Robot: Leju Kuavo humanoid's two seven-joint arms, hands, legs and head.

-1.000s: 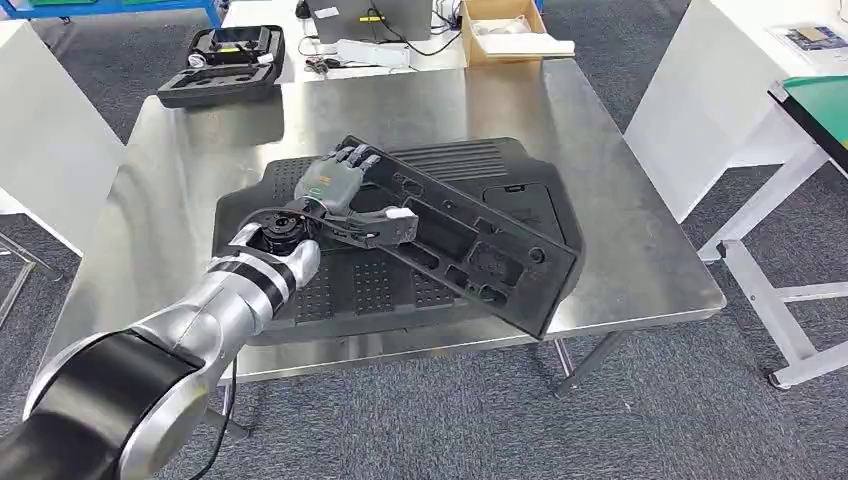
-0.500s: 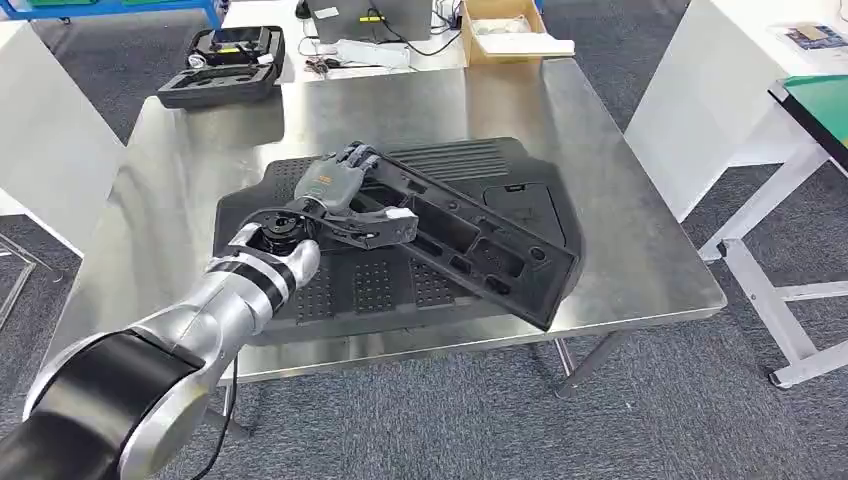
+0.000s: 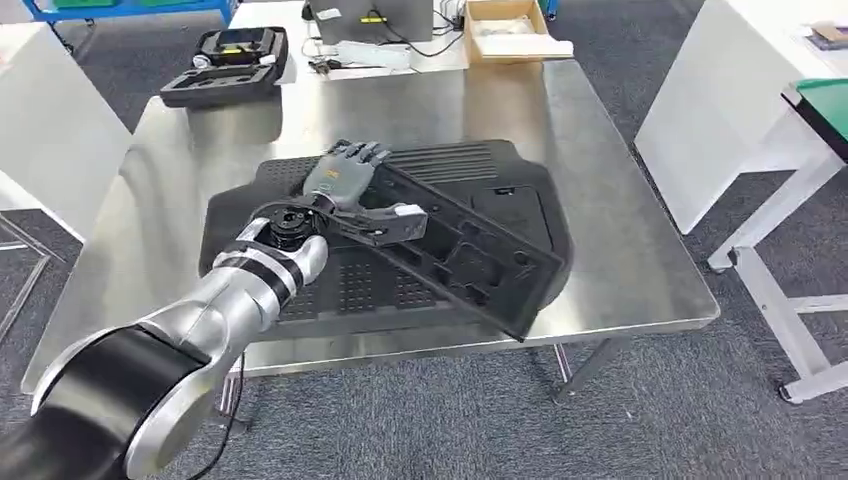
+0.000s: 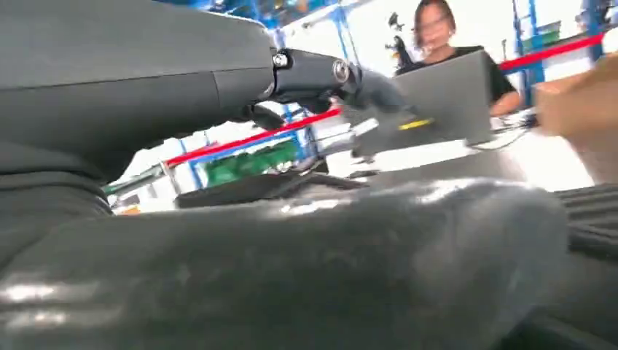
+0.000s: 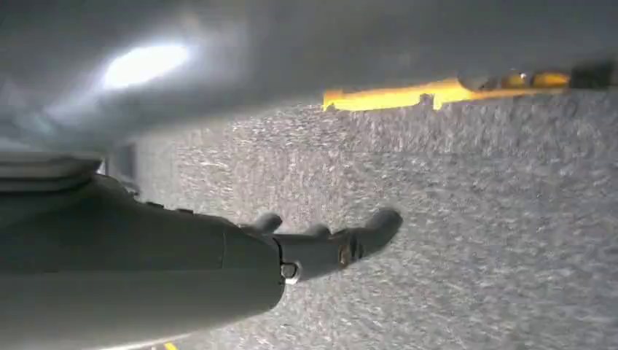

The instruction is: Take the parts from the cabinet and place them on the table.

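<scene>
Your left hand grips the long black part at its far-left end, thumb lying along the top face and fingers curled over the far edge. From the hand the part runs away to the right and toward you, slanting across a larger black panel that lies flat on the table. The part's far end sits close to the table's front edge; you cannot tell whether it rests on the panel or is just lifted off it.

The part is a stiff moulded plastic strip, matte, with a row of rectangular pockets and cut-outs. The panel under it is the same dull black, broad and rounded at the corners, with ribbed slats at the back and patches of small dots in front. The table top is brushed steel, shiny and smeared with reflections.

Your right hand hangs over grey speckled carpet, fingers loosely extended and apart, holding nothing
</scene>
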